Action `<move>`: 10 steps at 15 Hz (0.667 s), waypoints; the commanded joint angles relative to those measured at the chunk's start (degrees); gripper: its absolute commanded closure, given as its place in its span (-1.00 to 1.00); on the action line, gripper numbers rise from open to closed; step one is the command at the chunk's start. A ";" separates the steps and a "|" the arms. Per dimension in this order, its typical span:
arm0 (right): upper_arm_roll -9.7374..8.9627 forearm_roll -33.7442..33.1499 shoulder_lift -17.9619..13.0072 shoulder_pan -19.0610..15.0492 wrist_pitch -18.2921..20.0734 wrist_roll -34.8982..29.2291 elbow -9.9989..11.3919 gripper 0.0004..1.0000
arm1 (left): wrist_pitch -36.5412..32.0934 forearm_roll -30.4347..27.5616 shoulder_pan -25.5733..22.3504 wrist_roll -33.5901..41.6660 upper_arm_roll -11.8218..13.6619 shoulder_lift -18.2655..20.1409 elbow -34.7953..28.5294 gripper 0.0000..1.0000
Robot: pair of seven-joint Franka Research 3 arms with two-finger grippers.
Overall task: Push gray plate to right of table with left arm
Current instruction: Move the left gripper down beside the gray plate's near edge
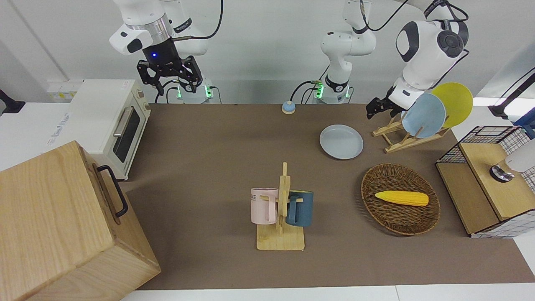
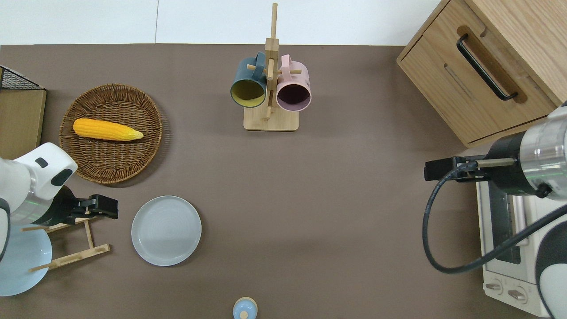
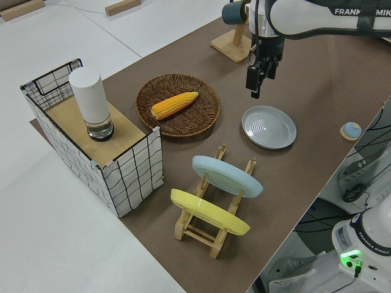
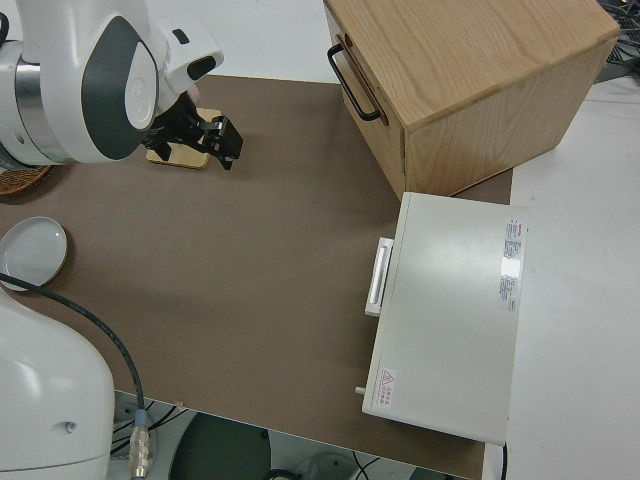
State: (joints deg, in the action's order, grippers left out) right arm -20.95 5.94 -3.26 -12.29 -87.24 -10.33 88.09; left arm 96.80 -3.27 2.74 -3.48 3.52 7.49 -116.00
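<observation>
Gray plate sits flat on the desk, lower left of the overhead frame, between the wicker basket with corn higher up and the plate rack at the frame's left edge. Left gripper hangs over the rack's edge, just beside the plate and apart from it; it is wide open. No contact yet, so the push looks not started: plate remains at the left arm's end. Left to do: lower to the rim, then slide it across toward the toaster oven. Right arm parked.
</observation>
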 commanded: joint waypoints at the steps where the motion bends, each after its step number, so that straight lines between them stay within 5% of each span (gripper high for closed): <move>1: -0.23 0.92 0.36 -0.37 0.31 -0.12 -0.81 -0.99 | 4.87 1.25 -0.62 1.19 1.22 4.01 -8.08 -0.98; 10: -0.23 0.92 0.36 -0.37 0.31 -0.12 -0.81 -0.99 | 14.81 0.63 -1.59 2.34 1.40 6.57 -20.92 -0.97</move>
State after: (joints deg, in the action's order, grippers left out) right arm -20.95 5.94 -3.26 -12.29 -87.24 -10.33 88.09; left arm 107.15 -3.26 1.35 -1.16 5.18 12.09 -132.09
